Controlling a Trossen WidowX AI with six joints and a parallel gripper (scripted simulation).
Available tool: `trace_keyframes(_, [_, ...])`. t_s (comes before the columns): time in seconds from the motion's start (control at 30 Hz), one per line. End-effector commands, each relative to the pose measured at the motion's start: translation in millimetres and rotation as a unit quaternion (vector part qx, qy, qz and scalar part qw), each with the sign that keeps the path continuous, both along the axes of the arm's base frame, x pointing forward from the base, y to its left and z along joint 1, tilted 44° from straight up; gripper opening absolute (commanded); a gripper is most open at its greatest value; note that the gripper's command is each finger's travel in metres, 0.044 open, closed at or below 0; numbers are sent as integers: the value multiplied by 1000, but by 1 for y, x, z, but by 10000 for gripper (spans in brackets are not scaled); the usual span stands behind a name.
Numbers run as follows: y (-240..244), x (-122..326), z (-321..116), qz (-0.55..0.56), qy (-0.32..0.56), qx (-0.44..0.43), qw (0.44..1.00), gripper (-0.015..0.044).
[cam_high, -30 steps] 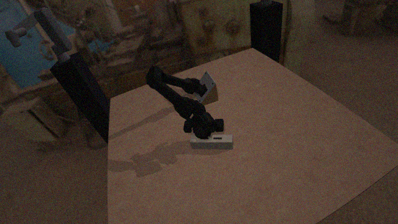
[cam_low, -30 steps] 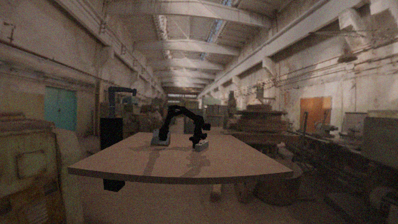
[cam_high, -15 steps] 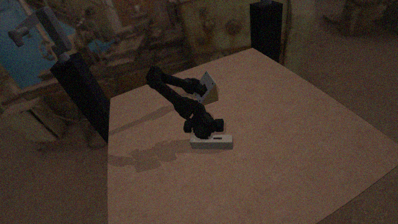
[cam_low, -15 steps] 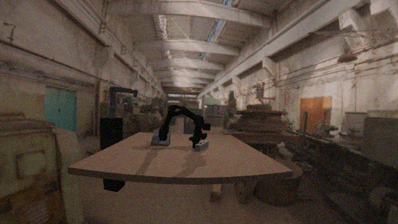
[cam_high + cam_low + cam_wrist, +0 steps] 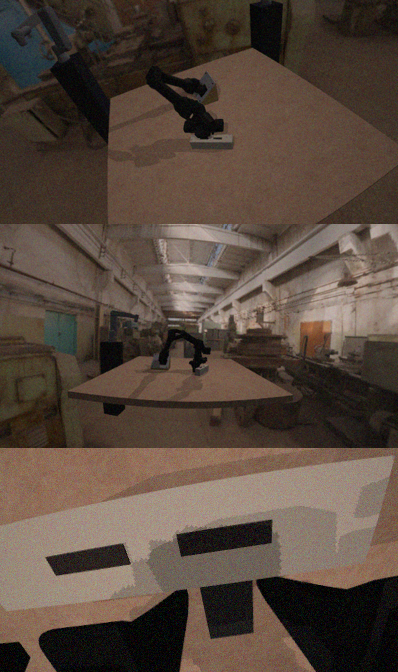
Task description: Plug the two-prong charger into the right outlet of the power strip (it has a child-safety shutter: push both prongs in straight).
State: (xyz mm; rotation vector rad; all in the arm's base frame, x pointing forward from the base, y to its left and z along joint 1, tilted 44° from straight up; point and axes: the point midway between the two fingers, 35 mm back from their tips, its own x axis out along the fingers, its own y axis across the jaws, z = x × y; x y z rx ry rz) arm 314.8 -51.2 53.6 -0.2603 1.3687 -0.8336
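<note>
The white power strip (image 5: 225,144) (image 5: 203,369) (image 5: 80,533) lies flat on the table. In the wrist view it shows two dark slots, the left outlet (image 5: 88,559) and the right outlet (image 5: 224,537). The dark charger (image 5: 229,609) stands just below the right outlet in that view; I cannot see its prongs. My gripper (image 5: 203,134) (image 5: 196,366) (image 5: 221,585) hangs right over the strip. It is open, and table shows through a gap on each side between the charger and the black fingers. In the top and exterior views the gripper hides the charger.
The arm's grey wedge-shaped base (image 5: 209,88) (image 5: 156,363) stands behind the strip. A black pillar (image 5: 83,93) stands at the table's left edge and another black pillar (image 5: 265,28) at its far corner. The table's edges lie well away from the strip.
</note>
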Motion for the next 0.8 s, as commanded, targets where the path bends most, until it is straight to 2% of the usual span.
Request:
trace_keyframes(0.0, [0,1,0,0,-1,0,1000,367])
trace_keyframes(0.1, [0,0,0,0,-2,0,1000,440])
trace_keyframes(0.77, [2,-5,-2,0,-9,-4,1000,440])
